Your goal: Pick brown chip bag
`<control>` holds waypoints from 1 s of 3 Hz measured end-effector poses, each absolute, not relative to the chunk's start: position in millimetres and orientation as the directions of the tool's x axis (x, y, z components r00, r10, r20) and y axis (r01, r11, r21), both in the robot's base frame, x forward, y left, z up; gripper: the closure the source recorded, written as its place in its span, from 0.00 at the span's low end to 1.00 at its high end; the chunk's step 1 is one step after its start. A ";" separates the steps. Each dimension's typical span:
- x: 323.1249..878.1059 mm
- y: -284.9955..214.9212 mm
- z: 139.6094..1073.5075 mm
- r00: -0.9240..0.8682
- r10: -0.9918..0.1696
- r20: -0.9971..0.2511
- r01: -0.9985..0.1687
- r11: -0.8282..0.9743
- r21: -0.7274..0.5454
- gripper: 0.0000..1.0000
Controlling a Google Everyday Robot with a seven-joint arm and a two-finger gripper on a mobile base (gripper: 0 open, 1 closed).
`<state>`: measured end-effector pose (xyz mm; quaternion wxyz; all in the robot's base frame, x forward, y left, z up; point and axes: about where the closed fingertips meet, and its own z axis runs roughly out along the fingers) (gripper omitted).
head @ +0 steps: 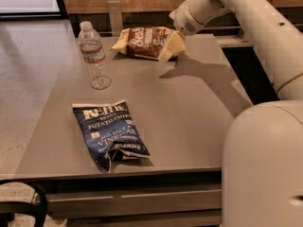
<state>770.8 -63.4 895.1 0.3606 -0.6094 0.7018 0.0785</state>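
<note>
The brown chip bag (143, 42) lies at the far edge of the grey table (189, 112), dark brown in the middle with tan ends and white script. My gripper (171, 48) reaches down from the upper right and sits at the bag's right end, low over the table and overlapping the bag's edge. Whether it touches the bag is not clear. The arm (246, 13) runs back to the upper right.
A dark blue potato chip bag (110, 134) lies near the table's front left. A clear water bottle (93, 56) stands upright left of the brown bag. A grey post (114, 15) stands behind the table. Part of my arm fills the lower right.
</note>
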 end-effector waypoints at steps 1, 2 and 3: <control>792.9 -57.1 878.7 0.002 -0.804 -0.595 -0.919 0.233 -0.317 0.00; 810.6 -51.1 870.9 0.008 -0.801 -0.598 -0.919 0.229 -0.320 0.00; 824.9 -47.6 868.2 0.016 -0.804 -0.595 -0.914 0.229 -0.335 0.00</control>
